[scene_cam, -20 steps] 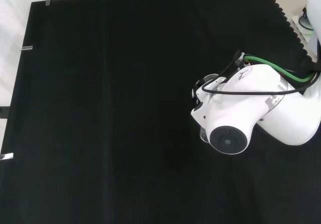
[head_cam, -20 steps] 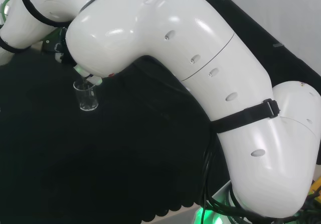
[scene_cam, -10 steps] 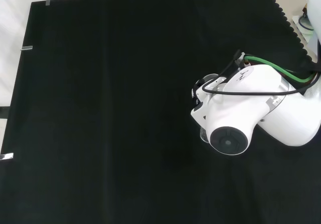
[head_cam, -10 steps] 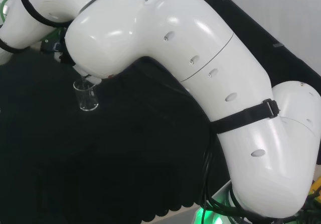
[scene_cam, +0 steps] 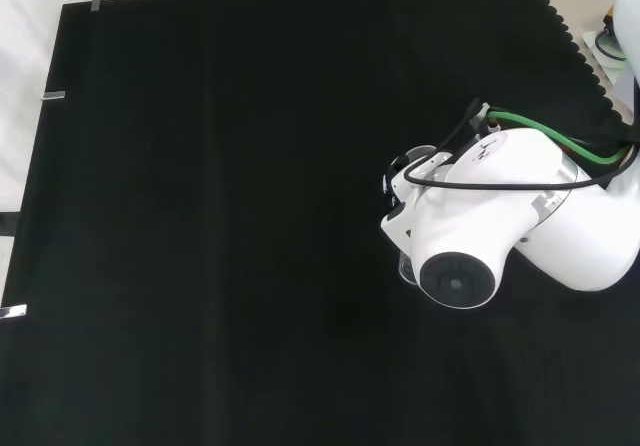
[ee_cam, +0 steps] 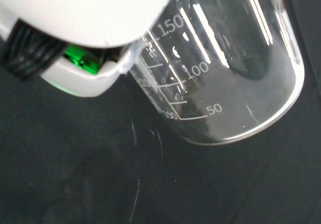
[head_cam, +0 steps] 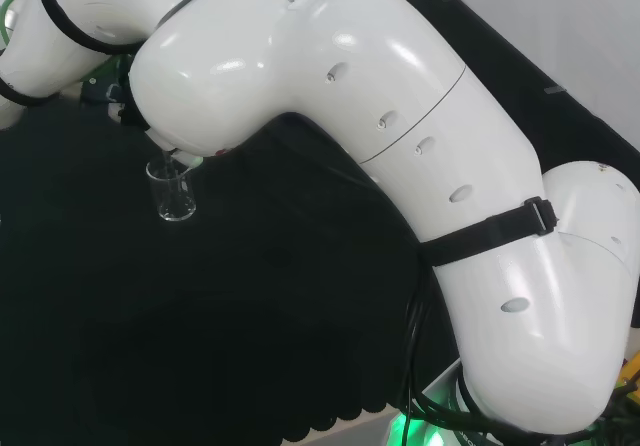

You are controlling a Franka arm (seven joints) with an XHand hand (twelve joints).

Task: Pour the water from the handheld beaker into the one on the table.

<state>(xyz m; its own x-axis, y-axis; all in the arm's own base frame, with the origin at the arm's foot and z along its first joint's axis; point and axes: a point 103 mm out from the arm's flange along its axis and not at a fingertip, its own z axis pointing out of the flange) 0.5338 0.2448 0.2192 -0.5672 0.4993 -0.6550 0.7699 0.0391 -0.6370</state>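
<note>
In the wrist view a clear graduated beaker (ee_cam: 225, 73) hangs tilted above the black cloth. The white part of my hand (ee_cam: 85, 13) lies across its upper wall and carries it. Whether it holds water I cannot tell. The same beaker (head_cam: 175, 192) hangs above the cloth in the head view, just under the edge of the big arm link (head_cam: 230, 66), which covers most of the hand. In the front view a bit of glass (scene_cam: 405, 268) shows at the lower left edge of the link with the round grey cap (scene_cam: 455, 281).
The black cloth (scene_cam: 200, 216) stretches wide to the left in the front view, held by clips along its far and left edges. A green cable (scene_cam: 545, 131) runs over the arm link. The cloth's scalloped edge (scene_cam: 565, 36) lies at the upper right.
In the head view the dark parts beside the arm link stay still. The held beaker stays where it was.
</note>
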